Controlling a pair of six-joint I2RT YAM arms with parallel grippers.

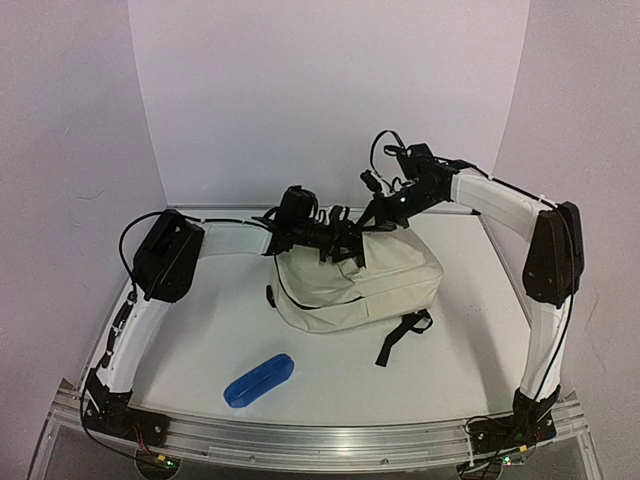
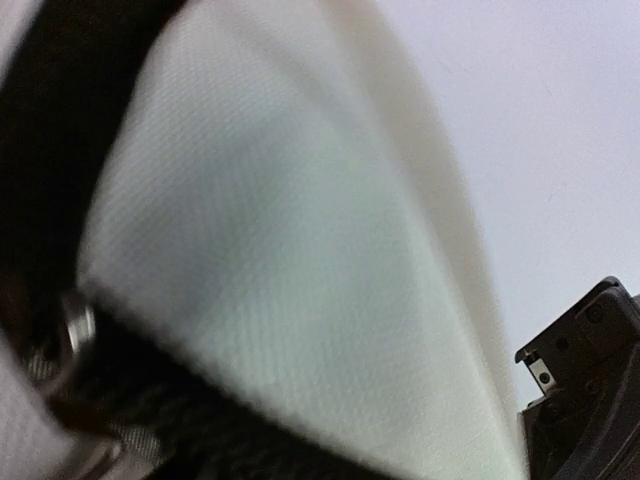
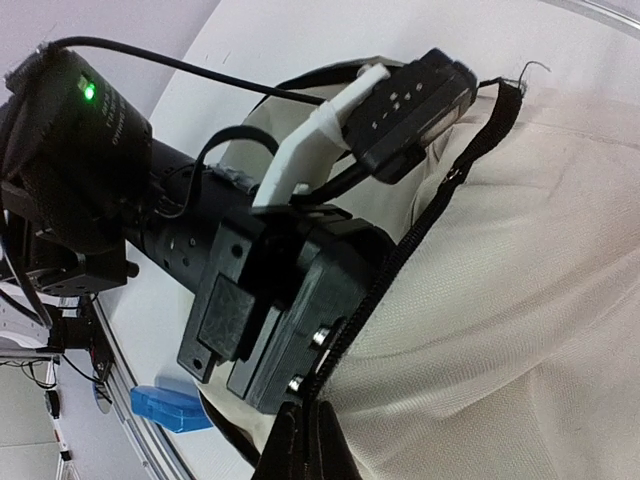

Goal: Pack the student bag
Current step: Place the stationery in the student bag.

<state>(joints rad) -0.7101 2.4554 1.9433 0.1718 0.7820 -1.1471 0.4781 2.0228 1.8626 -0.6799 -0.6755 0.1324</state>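
The student bag, cream fabric with black zipper and straps, lies in the middle of the table. My right gripper reaches down from the back right. In its wrist view it is shut on the black zipper edge of the student bag. My left gripper meets the same top edge from the left. Its fingers are hidden in its wrist view, with cream fabric of the student bag and dark lining in front of them. The right wrist view shows the left gripper pressed against the zipper line.
A blue pencil case lies on the table near the front left, also seen as the blue pencil case in the right wrist view. A black strap trails from the bag toward the front. White walls enclose the table.
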